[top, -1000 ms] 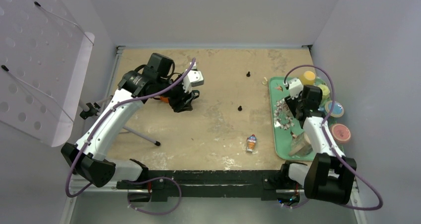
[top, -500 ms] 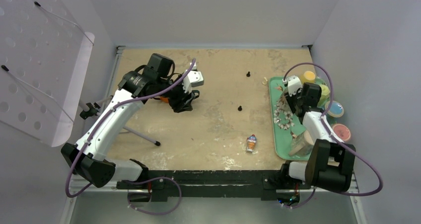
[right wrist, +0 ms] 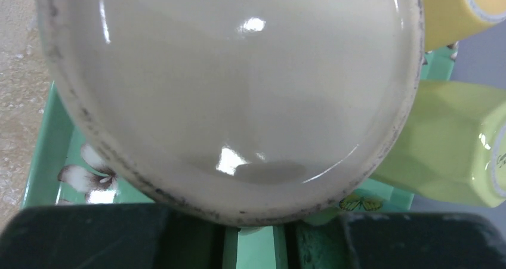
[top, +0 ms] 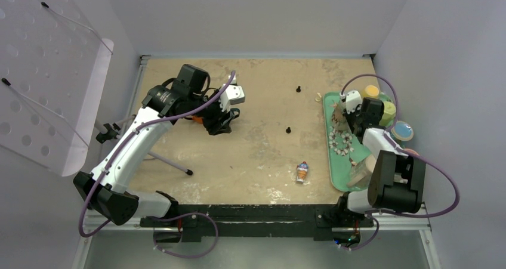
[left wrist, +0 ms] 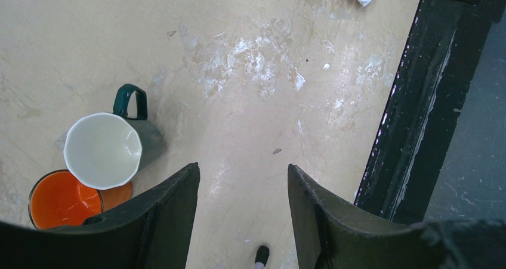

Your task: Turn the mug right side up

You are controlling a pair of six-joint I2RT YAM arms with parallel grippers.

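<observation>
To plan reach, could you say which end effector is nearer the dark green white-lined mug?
Left. The left end effector hovers beside the mug; the right end effector is over the green tray.

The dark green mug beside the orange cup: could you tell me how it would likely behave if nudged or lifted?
The dark green mug looks glazed and rigid, so probably slippery to grip and breakable if dropped. Standing upright and empty, it would likely slide rather than tip. Its handle juts to one side, so a push there may spin it.
</observation>
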